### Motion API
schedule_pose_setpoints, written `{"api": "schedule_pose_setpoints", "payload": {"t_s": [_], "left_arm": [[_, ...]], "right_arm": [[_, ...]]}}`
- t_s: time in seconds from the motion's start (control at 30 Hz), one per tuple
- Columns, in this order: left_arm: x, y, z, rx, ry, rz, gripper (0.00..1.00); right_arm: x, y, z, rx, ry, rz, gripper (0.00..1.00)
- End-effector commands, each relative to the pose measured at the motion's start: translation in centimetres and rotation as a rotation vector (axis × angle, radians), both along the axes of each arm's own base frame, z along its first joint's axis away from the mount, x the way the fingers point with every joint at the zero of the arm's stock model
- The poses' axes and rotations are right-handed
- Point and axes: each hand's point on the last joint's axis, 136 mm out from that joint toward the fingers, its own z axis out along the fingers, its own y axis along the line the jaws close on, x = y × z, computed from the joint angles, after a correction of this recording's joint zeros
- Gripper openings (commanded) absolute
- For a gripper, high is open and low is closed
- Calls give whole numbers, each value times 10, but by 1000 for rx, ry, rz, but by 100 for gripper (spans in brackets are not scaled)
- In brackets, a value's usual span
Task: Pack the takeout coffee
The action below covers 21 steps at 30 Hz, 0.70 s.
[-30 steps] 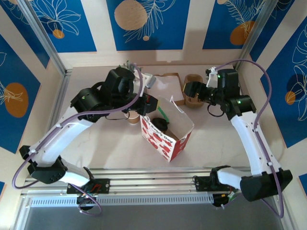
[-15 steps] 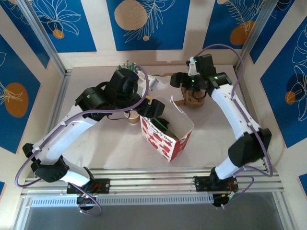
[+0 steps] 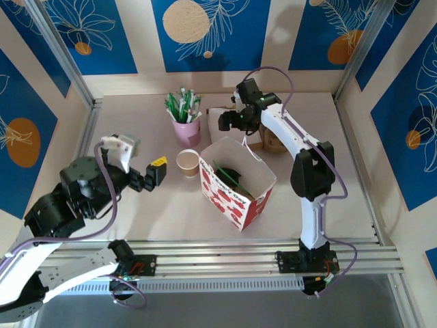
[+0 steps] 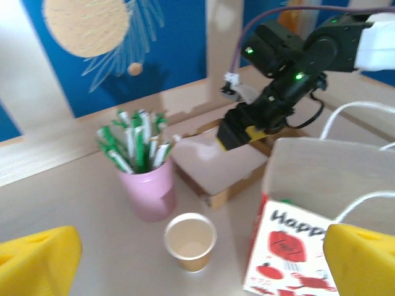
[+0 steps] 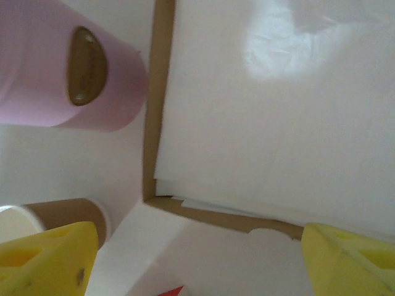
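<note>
The takeout coffee cup (image 3: 187, 162), kraft brown with a white rim, stands upright without a lid just left of the red-and-white gift bag (image 3: 235, 188). A black lid (image 3: 229, 177) and a green stick lie inside the bag. My left gripper (image 3: 151, 174) is open, high at the left, a short way from the cup (image 4: 190, 240), nothing between its yellow fingertips (image 4: 38, 262). My right gripper (image 3: 229, 121) hangs open over the napkin box (image 5: 265, 105), holding nothing. Its view catches the cup (image 5: 62, 214) at the lower left.
A pink cup of green-and-white sticks (image 3: 186, 126) stands behind the coffee cup. The cardboard napkin box (image 3: 220, 116) sits at the back. A brown pulp cup carrier (image 3: 276, 141) is right of it. The bag's handles (image 4: 364, 203) stand up.
My left gripper opened and its arm drew back from the bag to the near left. The right arm swung left from the cup carrier to above the napkin box.
</note>
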Motion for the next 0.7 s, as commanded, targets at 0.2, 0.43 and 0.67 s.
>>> {"api": "schedule_pose_setpoints", "payload": {"t_s": [0.2,0.43,0.67], "left_arm": [[4,71,-40,-21,-113,324,100],[8,73,-77,33,-45,368,100],[17,65,-96,129,4,359,100]], "right_arm": [[18,0,-23,-136,33,29,87],[28,-3,-41,-233,42,32,87],[33,17,-53,-199,36,87,86]]}}
